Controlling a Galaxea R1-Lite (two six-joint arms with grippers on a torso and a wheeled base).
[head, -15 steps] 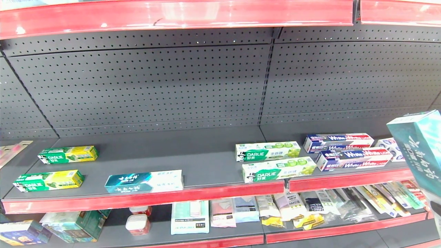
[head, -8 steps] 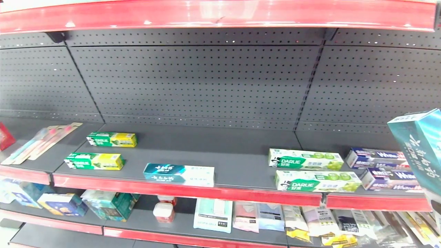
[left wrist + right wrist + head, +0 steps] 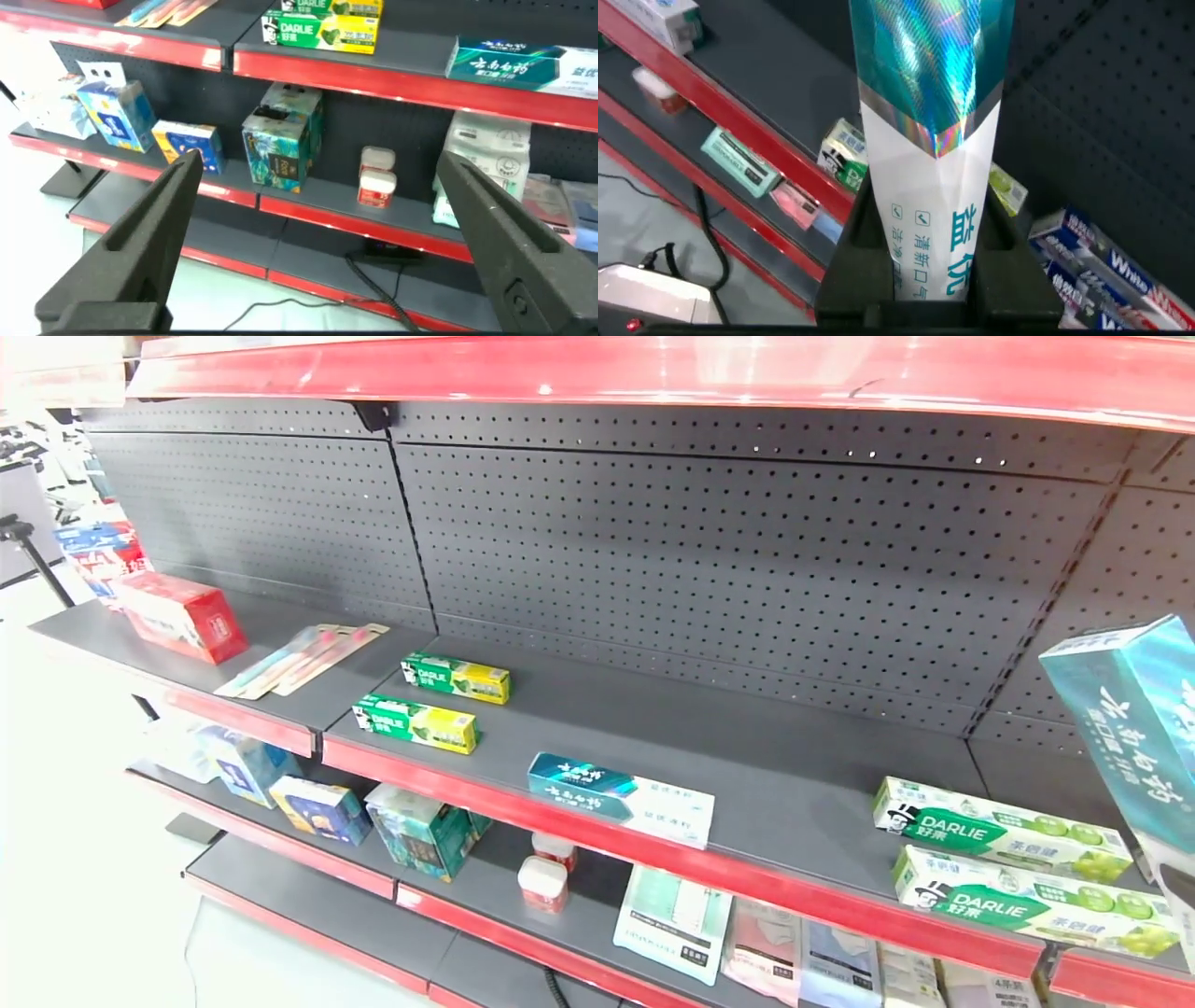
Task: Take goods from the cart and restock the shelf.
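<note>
My right gripper [image 3: 924,257] is shut on the lower end of a teal-and-white toothpaste box [image 3: 929,121], which it holds upright. That box [image 3: 1134,728] stands at the far right in the head view, in front of the grey shelf [image 3: 747,756]. A matching teal box [image 3: 621,798] lies flat near the shelf's red front edge. To its left lie two green-and-yellow boxes [image 3: 415,723], and to its right two green-and-white ones [image 3: 999,829]. My left gripper [image 3: 322,243] hangs open and holds nothing, low before the lower shelves.
A red carton [image 3: 182,616] and toothbrush packs [image 3: 299,658] lie on the left shelf section. The shelf below holds printed cartons [image 3: 425,826], small jars [image 3: 544,882] and flat packets [image 3: 674,919]. A red-edged shelf [image 3: 653,369] overhangs above. A black cable [image 3: 374,280] trails on the floor.
The head camera has swung to the left, so the whole shelf has shifted right in the picture. The held box stays at the right edge.
</note>
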